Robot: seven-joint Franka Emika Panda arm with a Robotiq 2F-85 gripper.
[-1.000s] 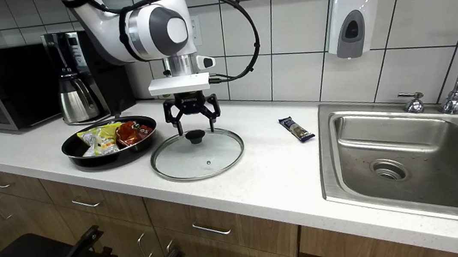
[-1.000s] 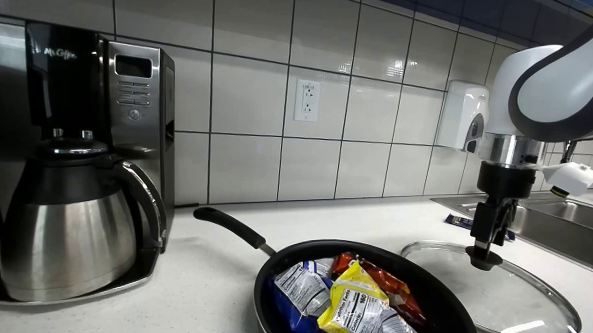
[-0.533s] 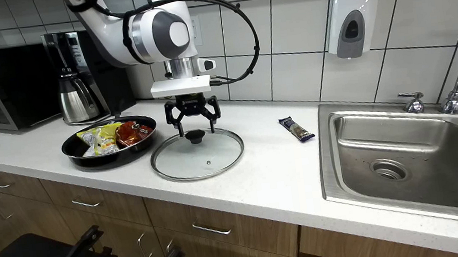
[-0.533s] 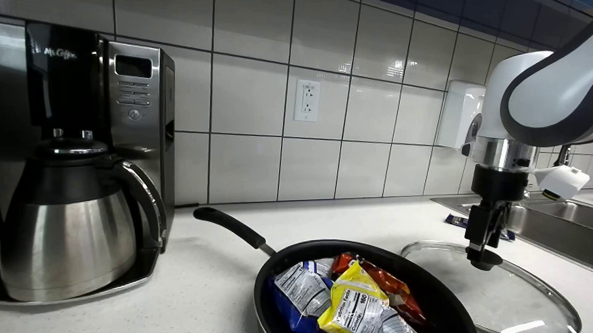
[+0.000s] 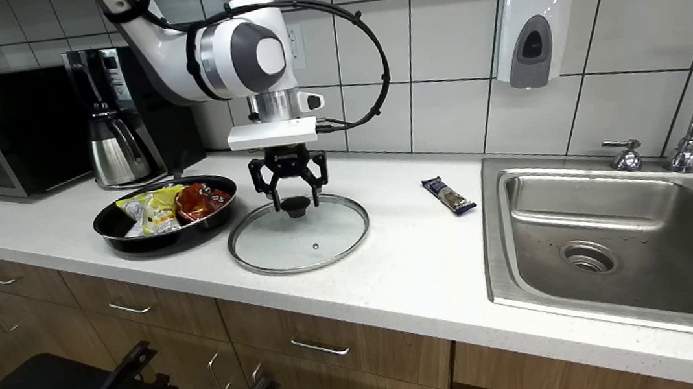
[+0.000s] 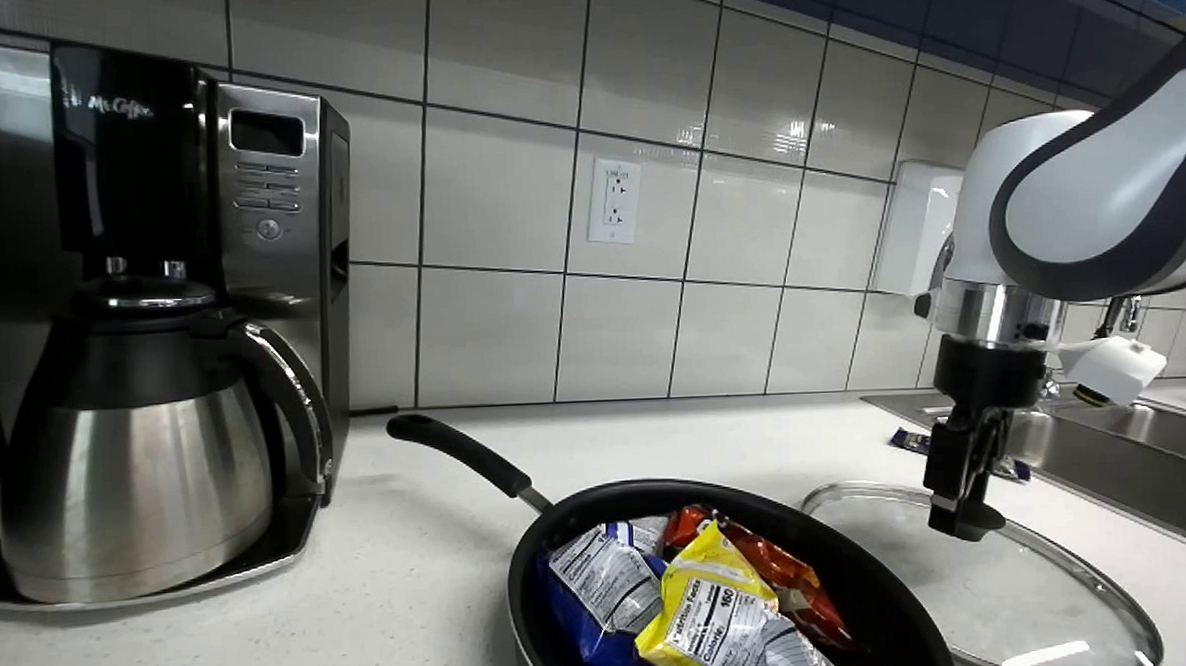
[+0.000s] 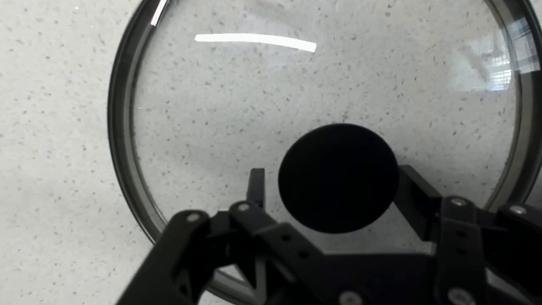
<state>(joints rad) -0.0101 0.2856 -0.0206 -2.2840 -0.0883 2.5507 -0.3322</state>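
Observation:
A round glass lid [image 5: 300, 242] with a metal rim lies flat on the white counter in both exterior views [image 6: 1015, 595]. A black knob [image 5: 295, 207] stands at its middle. My gripper [image 5: 296, 204] points straight down over the lid, with one finger on each side of the knob. In the wrist view, the gripper [image 7: 330, 180] is open around the knob [image 7: 338, 178]. A gap shows between the knob and the left finger. The right fingertip is partly hidden by the knob's edge, so I cannot tell whether it touches. The glass lid [image 7: 203, 127] fills most of that view.
A black pan [image 5: 156, 243] beside the lid holds yellow [image 6: 710, 608], red [image 6: 805, 594] and blue [image 6: 605, 613] snack bags. A wrapped bar [image 5: 448, 195] lies near the steel sink [image 5: 498, 255]. A coffee maker [image 6: 276, 187] and microwave [image 5: 20, 134] stand behind the pan.
The arm has come down a little and shifted slightly toward the pan. The fingers have drawn somewhat closer together around the knob. The lid, pan and bar have not moved.

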